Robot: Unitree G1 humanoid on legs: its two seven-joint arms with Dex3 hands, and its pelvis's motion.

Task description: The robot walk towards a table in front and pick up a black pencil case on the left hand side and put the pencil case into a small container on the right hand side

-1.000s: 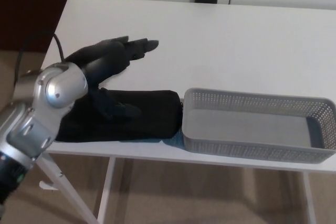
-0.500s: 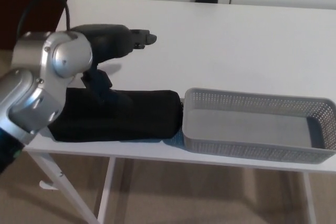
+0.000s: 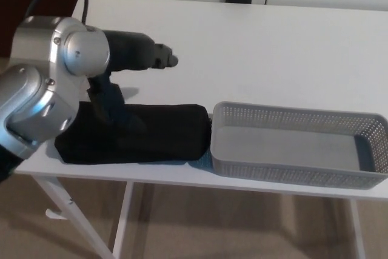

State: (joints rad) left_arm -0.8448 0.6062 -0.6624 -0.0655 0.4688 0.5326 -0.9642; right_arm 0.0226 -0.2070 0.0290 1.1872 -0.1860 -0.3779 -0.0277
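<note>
Left robot hand [image 3: 130, 59] hovers open, gripping nothing, its fingers stretched rightward and its thumb pointing down at the black pencil case [image 3: 154, 134]. That case lies along the table's [image 3: 273, 47] near left edge, right end against the grey mesh container [image 3: 291, 177].

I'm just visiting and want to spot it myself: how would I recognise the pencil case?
Find the white table; a grey mesh basket sits along its near edge. Just left of the basket lies the pencil case: a long, soft, black pouch, unlike the pale, perforated basket.
</note>
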